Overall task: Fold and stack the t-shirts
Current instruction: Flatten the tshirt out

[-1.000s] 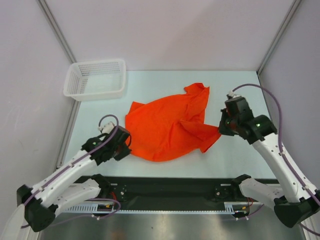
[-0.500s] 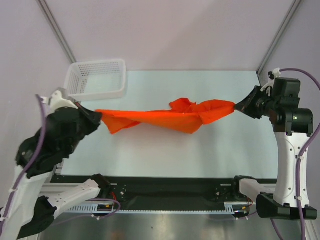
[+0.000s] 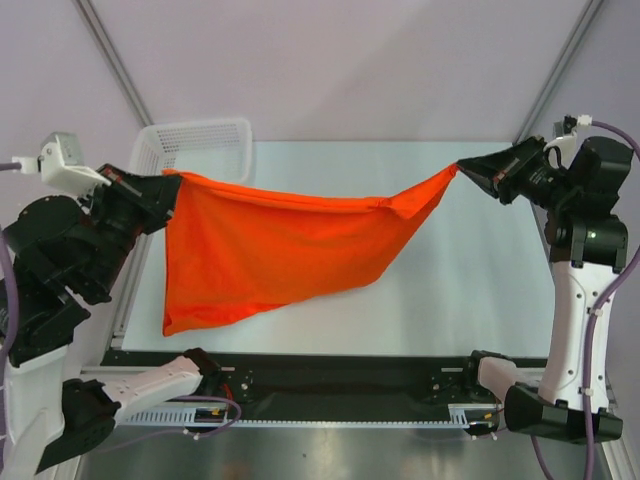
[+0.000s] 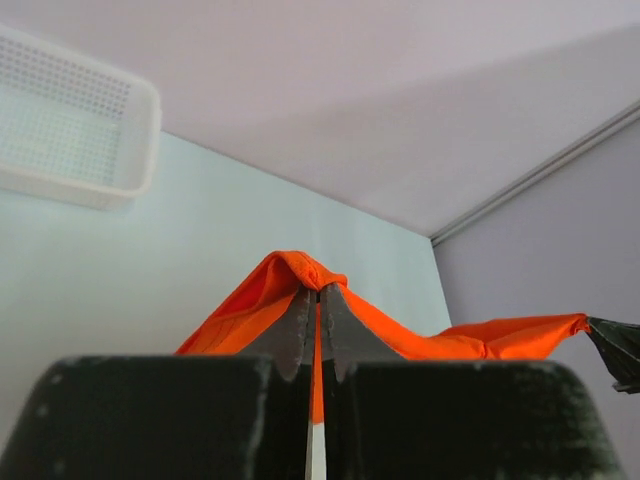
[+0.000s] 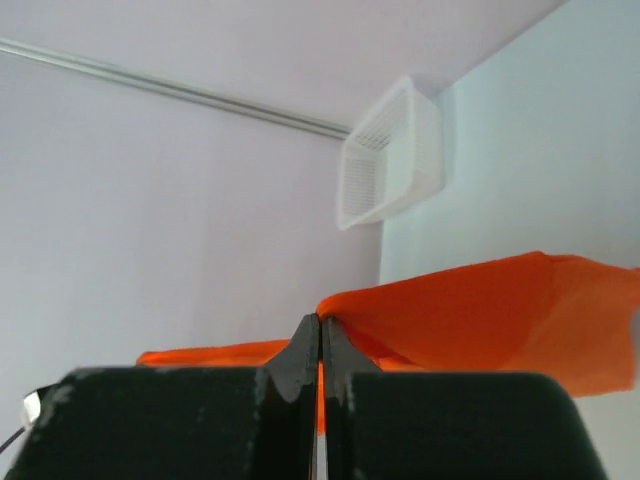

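The orange-red t-shirt (image 3: 270, 250) hangs stretched in the air between my two grippers, its top edge taut and its body drooping toward the table. My left gripper (image 3: 168, 185) is raised at the left and shut on one corner of the shirt; the cloth (image 4: 300, 275) drapes over its closed tips (image 4: 317, 300). My right gripper (image 3: 465, 168) is raised at the right and shut on the other corner; the cloth (image 5: 480, 315) runs from its closed tips (image 5: 320, 325).
A white mesh basket (image 3: 195, 150) stands at the back left of the pale table (image 3: 450, 290), partly behind my left arm. It also shows in the left wrist view (image 4: 70, 135) and the right wrist view (image 5: 390, 165). Grey walls enclose the table.
Both grippers have lifted the shirt off the table and pulled apart and upward. The bunched cloth has opened into a hanging sheet.
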Motion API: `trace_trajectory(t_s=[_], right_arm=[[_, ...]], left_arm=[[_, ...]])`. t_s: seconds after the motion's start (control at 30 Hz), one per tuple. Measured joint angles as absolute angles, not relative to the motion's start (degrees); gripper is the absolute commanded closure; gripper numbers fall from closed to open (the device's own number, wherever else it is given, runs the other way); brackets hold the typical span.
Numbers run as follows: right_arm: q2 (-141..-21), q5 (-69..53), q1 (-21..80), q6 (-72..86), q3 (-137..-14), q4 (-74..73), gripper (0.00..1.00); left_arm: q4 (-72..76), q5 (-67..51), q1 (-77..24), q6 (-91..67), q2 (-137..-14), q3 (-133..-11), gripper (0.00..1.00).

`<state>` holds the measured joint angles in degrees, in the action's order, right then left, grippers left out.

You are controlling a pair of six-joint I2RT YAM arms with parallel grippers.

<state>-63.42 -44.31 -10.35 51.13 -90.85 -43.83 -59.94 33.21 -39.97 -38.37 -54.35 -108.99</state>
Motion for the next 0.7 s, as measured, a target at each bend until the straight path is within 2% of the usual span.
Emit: trace_trajectory(t_s=[0.13,0.3,0.53,0.7], right_arm=[[-58.9,-45.9,-11.7,67.2,-81.9,-23.7,1.0],[-61.0,-44.8,-14.7,76.3,-85.0,-9.5,1.0],[-64.0,-43.4,-21.8,74.9,-98.9,-5.7,1.0],[-65.2,-41.6,-24.5,67.5,-113.1,-10.1,1.0]], left_arm=[[-55.3,30.6,-40.0,-35.0,-57.2,-110.9,1.0],[-48.3,29.4,-40.0,-30.4,-61.8,-119.5,1.0],[-39.7,27.3,-40.0,-26.3,-63.9,-125.1,1.0],[-34.2,24.3,-40.0,-26.4,-60.1,-119.9,1.0]])
